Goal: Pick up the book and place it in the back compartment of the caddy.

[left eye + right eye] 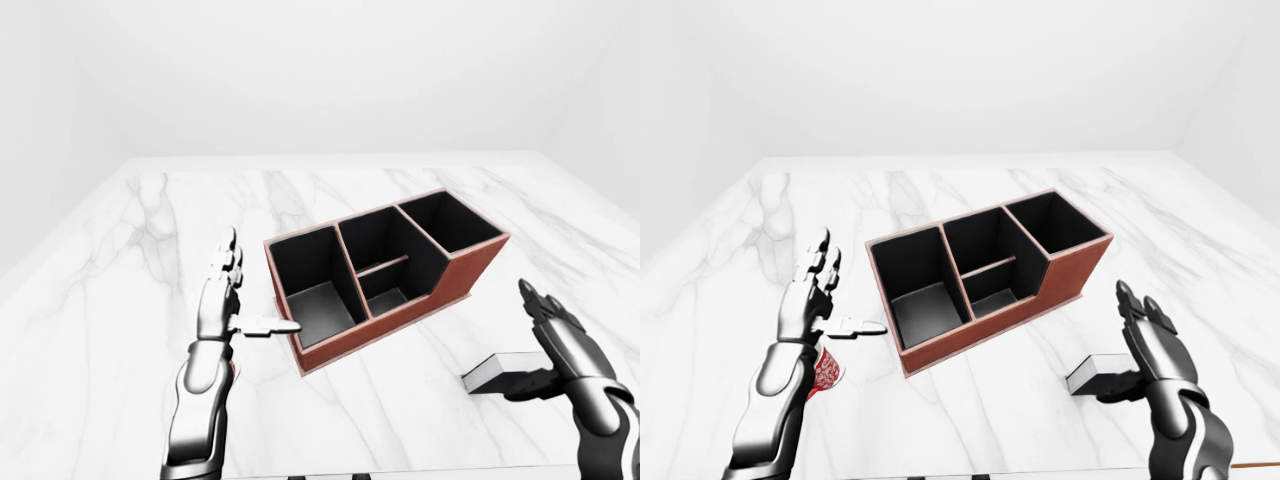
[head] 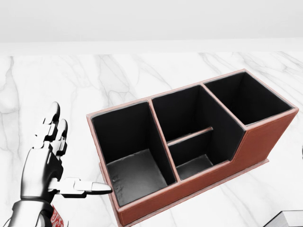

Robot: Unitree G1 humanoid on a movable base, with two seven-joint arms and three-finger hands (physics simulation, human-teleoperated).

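The brown caddy [image 1: 470, 275] with black compartments stands slantwise mid-table; its tall compartments [image 2: 246, 97] lie toward the upper right in the head view. A grey book [image 1: 1092, 372] lies flat on the marble, below and right of the caddy. My right hand [image 1: 1115, 340] is open at the book's right end, thumb by its edge, fingers raised above it. Left of the caddy's low end, my left hand [image 2: 80, 151] is open, its thumb pointing at the caddy wall without touching. Only a corner of the book [image 2: 289, 217] shows in the head view.
A red-and-white patterned can [image 1: 826, 368] sits under my left forearm. The white marble table [image 1: 120, 280] reaches to a pale wall at the top, and its near edge [image 1: 400, 470] runs along the bottom of the eye views.
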